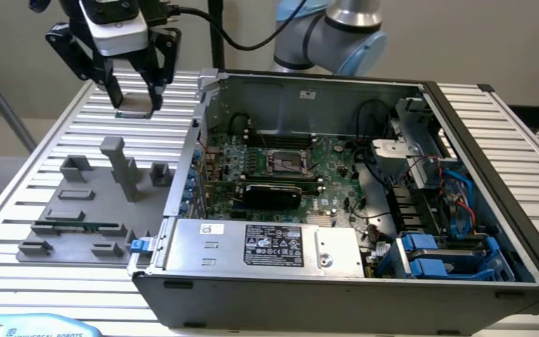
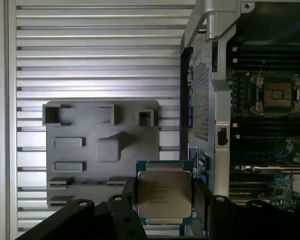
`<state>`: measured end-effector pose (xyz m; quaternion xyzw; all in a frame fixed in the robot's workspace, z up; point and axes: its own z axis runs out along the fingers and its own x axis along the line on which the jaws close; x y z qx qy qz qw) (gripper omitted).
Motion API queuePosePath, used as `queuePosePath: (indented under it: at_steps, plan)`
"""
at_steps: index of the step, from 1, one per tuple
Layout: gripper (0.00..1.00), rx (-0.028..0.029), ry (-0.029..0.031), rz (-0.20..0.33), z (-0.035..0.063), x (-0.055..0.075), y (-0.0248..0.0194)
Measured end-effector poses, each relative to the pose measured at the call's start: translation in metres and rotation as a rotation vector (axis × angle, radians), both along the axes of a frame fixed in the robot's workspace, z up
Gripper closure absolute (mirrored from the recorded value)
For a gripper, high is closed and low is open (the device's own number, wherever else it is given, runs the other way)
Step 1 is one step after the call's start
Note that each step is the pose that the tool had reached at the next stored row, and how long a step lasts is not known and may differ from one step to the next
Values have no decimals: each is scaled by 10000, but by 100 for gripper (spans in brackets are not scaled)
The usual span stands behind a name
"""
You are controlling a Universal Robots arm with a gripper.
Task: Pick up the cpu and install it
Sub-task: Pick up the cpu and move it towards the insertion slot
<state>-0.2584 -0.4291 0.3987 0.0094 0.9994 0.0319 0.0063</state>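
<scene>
Pretty simple setup: the ribbed metal table (image 1: 73,105) has a grey plastic tray (image 1: 87,219) on the exterior view's left, and an open computer case (image 1: 344,298) lying just beside it on the right.

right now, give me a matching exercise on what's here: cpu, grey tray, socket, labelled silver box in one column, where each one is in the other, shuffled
Things
1. cpu
2. grey tray
3. socket
4. labelled silver box

Places
A. on the green board inside the open case
B. held in the gripper, up off the slatted table
C. flat on the slatted table, beside the case
D. inside the case, along its near wall in the exterior view

Pairs: 1-B, 2-C, 3-A, 4-D
</scene>
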Motion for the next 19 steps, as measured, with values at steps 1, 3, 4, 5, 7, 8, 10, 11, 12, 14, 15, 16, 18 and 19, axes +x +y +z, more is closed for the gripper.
queuePosePath:
  at_steps: [1, 3, 4, 5, 7, 8, 10, 11, 12, 14, 15, 16, 18, 19]
  plan:
    - [45, 30, 0, -1, 0, 47, 0]
    - [45, 82, 0, -1, 0, 139, 1]
    - [45, 103, 0, -1, 0, 184, 1]
    - [45, 123, 0, -1, 0, 229, 1]
    - [45, 154, 0, -1, 0, 318, 2]
    - [45, 168, 0, -1, 0, 364, 3]
    - [45, 193, 1, -1, 0, 455, 5]
    - [45, 206, 1, -2, 0, 502, 5]
    - [45, 217, 0, -2, 0, 547, 6]
    - [45, 230, 1, -1, 0, 639, 10]
    - [45, 234, 2, -2, 0, 683, 13]
    - [45, 237, 2, -1, 0, 728, 15]
    - [45, 243, 3, -1, 0, 818, 21]
    - [45, 244, 3, -2, 0, 863, 26]
